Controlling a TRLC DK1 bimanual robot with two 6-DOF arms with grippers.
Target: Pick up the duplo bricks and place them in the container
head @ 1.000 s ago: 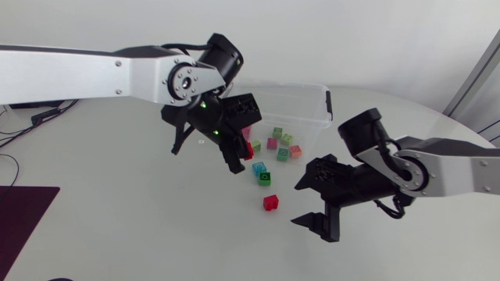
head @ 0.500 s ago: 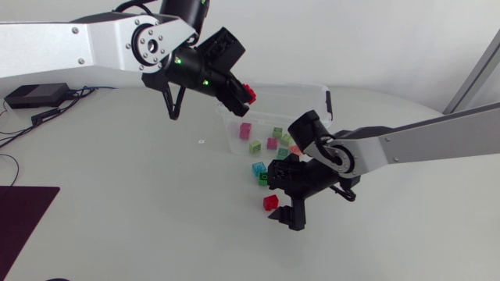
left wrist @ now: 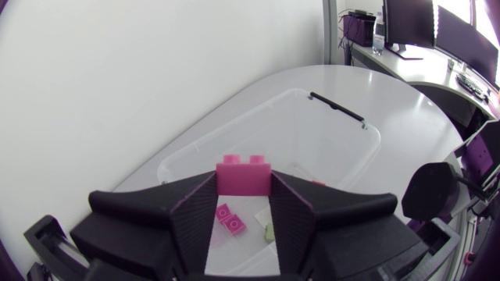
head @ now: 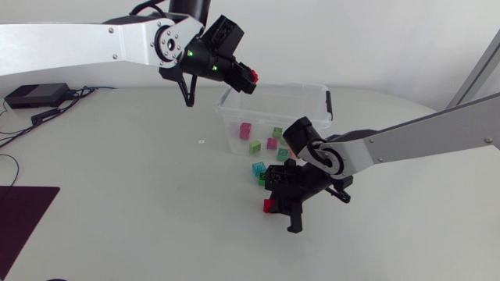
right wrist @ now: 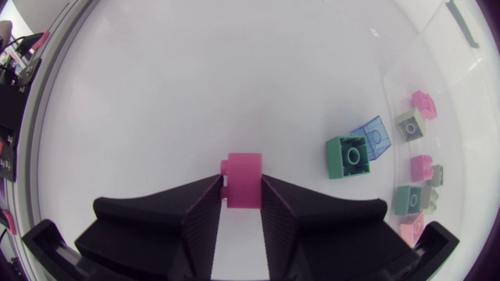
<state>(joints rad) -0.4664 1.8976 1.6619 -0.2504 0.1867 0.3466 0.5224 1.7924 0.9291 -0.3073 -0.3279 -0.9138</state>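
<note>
My left gripper hangs above the back left corner of the clear plastic container, shut on a red brick. In the left wrist view that brick sits between the fingers, over the container. My right gripper is down on the table in front of the container, shut on a second red brick. The right wrist view shows this brick pinched from both sides. A blue brick and a green brick lie on the table just behind it.
Several pink and green bricks lie inside the container. The green brick and blue brick lie beside my right gripper. A dark mat covers the table's front left corner.
My right gripper moved left to the red brick on the table and shut on it. My left gripper carried its red brick up and back, over the container's corner.
</note>
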